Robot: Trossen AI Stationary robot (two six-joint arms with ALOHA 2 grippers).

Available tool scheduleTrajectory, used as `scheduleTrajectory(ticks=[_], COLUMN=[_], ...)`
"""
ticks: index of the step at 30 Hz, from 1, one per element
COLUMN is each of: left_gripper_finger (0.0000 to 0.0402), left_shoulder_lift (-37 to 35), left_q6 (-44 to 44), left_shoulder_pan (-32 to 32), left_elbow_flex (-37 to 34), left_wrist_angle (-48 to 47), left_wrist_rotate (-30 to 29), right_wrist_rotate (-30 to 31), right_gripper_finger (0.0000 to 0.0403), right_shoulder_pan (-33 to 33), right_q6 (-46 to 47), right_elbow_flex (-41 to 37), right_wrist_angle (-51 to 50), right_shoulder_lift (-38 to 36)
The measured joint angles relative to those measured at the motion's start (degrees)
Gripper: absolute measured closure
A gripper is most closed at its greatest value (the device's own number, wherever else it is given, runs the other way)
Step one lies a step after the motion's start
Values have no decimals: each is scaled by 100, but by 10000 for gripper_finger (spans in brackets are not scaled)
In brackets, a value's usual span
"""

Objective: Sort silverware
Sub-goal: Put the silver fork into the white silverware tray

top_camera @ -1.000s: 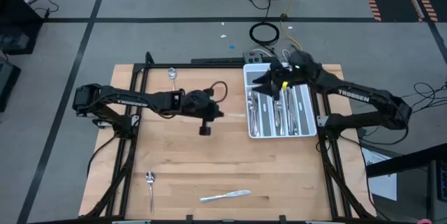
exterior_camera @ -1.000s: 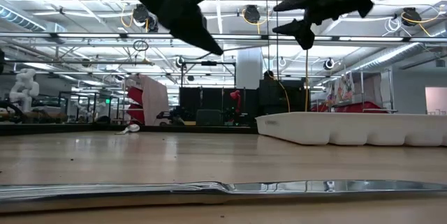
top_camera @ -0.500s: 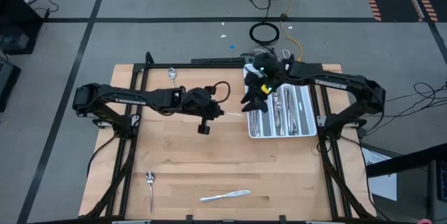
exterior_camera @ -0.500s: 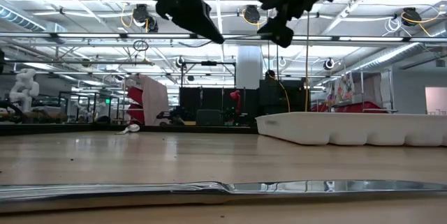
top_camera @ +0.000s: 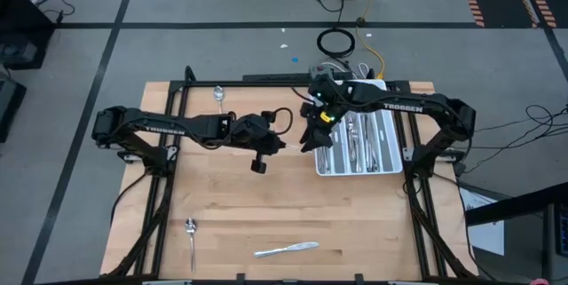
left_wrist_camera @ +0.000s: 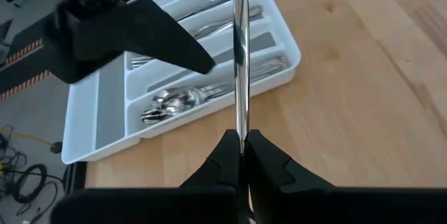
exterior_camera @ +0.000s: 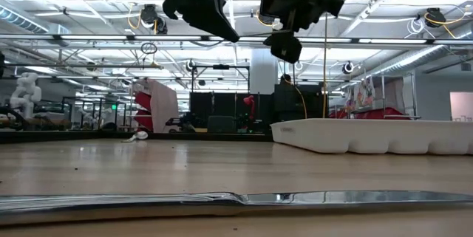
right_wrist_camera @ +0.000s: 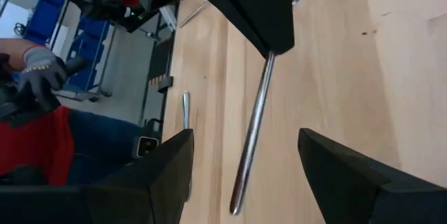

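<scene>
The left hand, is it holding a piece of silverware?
Yes, the left hand is pinched shut on a thin shiny utensil that sticks out toward the white tray.

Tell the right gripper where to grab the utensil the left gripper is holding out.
Grip the utensil on its bare slim shaft, beyond the shut left gripper, probably near the middle. The open right gripper has a finger on each side of it, so come in crosswise and close there.

arms: two, matte black, slim jointed segments | markings: white TROSSEN lettering on each forearm | cables: black loop at left wrist | accent: yellow tag near right wrist | left claw: black tapered fingers | right claw: broad black wedge fingers (plain, unmarked)
</scene>
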Motion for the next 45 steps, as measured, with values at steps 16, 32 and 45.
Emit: scheduleTrajectory(ticks=[16,32,45], left_gripper_finger=[392,392,392], left_shoulder_lift=[48,118,118], left_q6=[52,50,47], left_shoulder_pan=[-2,-2,-3], left_elbow_flex=[-4,-9,-10], left_wrist_angle=[38,173,211], left_wrist_rotate=[-73,-103,-237], right_wrist_rotate=[-19,51,83], right_gripper_finger=[175,231,329], right_shoulder_pan=[25,22,22], right_q6=[15,-3,-605], right_elbow_flex=[-1,-2,-2], right_wrist_angle=[464,526,471], right_shoulder_lift=[347,349,408])
